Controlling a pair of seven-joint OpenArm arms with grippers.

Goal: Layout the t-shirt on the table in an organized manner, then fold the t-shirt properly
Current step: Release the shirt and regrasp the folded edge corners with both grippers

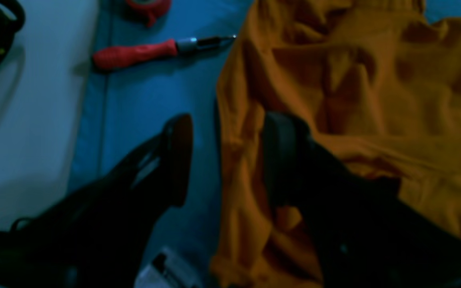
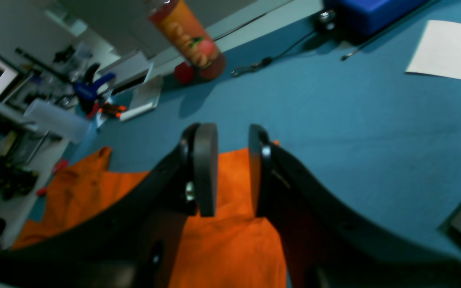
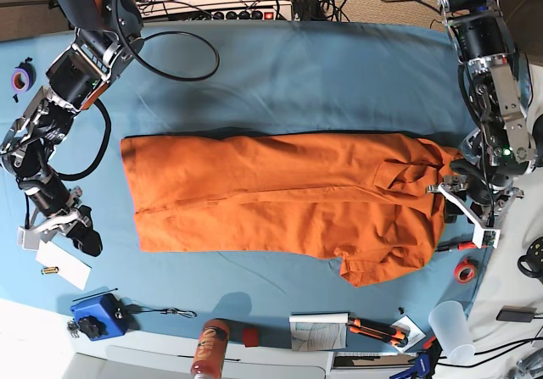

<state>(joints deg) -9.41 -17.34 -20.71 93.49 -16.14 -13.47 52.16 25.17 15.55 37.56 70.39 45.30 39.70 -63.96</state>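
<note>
A: Which way do we see the t-shirt (image 3: 280, 201) lying?

B: Its long axis runs across the table (image 3: 322, 74) from side to side in the base view. One end is a fairly straight edge toward our right arm; the other end is bunched and creased beside our left arm, with a rumpled flap hanging toward the near edge. We can't tell which end is the collar.

A: And where on the table?

B: About the middle, spread flat over the teal cloth.

A: The pincers?

B: The left gripper (image 1: 224, 158) has its jaws parted, one on either side of the shirt's edge, nothing clamped. The right gripper (image 2: 232, 170) also stands a little apart, above the orange cloth in its wrist view; in the base view it sits off the shirt's straight end, holding nothing.

A: What else do we have around?

B: A red-handled screwdriver (image 1: 142, 52) just beside the crumpled end, a roll of red tape (image 3: 464, 270) nearby, a white sheet (image 2: 450, 50), a blue box (image 3: 100, 313), an orange printed bottle (image 2: 188, 34), a clear cup (image 3: 450, 328). Black cables (image 3: 174, 57) loop across the far side, and cluttered shelves show blurred past the table's edge.
</note>
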